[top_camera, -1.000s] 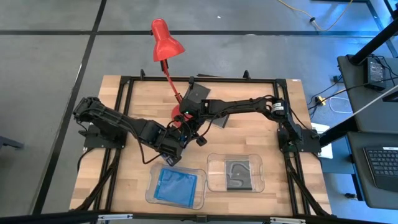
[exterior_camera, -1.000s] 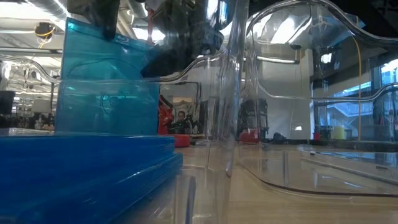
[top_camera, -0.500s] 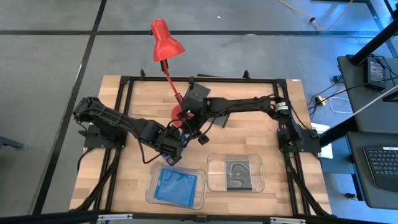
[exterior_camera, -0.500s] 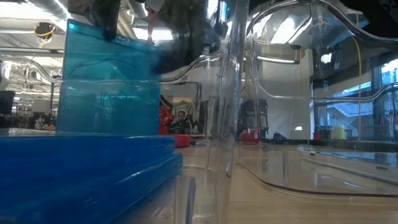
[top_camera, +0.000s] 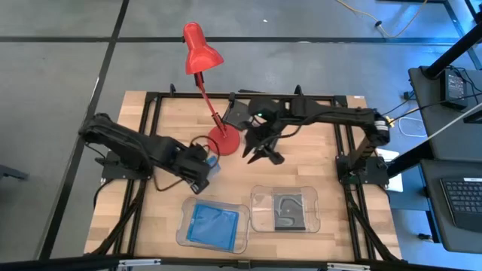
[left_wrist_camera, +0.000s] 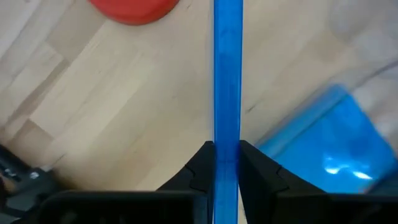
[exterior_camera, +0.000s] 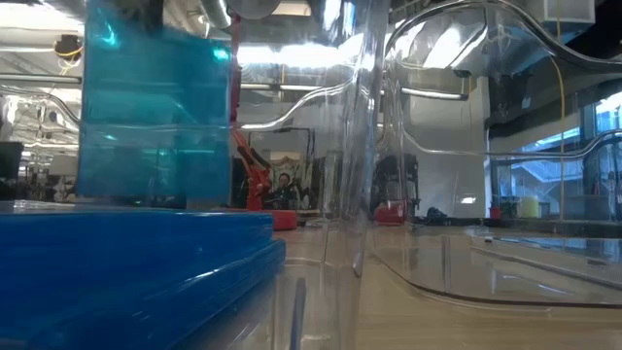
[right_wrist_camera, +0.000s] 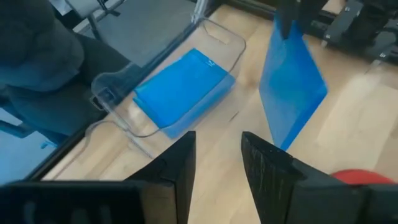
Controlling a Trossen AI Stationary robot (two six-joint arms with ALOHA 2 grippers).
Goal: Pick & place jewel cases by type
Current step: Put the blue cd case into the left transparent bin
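Observation:
My left gripper [top_camera: 206,167] is shut on a translucent blue jewel case [left_wrist_camera: 227,74], which shows flat-on in the low view [exterior_camera: 155,107] and hangs over the wood in the right wrist view [right_wrist_camera: 292,93]. To its right, higher up, my right gripper [top_camera: 260,154] stands open with nothing between its fingers [right_wrist_camera: 180,168]. Blue jewel cases [top_camera: 212,224] lie flat in the left clear tray [top_camera: 183,235]. A dark jewel case [top_camera: 286,209] lies flat in the right clear tray [top_camera: 313,223]. Another dark jewel case [top_camera: 235,113] rests on the table at the far side. My left gripper pinches the blue case's upper edge [left_wrist_camera: 227,134] between its two fingers [left_wrist_camera: 199,168], one on each flat face. The fingers come from above, pointing steeply down. The case hangs upright below them, clear of the table.
A red desk lamp stands with its round base [top_camera: 224,141] between the two grippers, its stem leaning toward the far edge. A black frame [top_camera: 151,113] runs around the wooden tabletop. Bare wood lies to the left of the left tray and between the lamp base and the trays.
My right gripper has drawn away from the blue case, rising and going toward the table's right edge. My left gripper has gone a little up and toward the left edge with the case, which stays upright.

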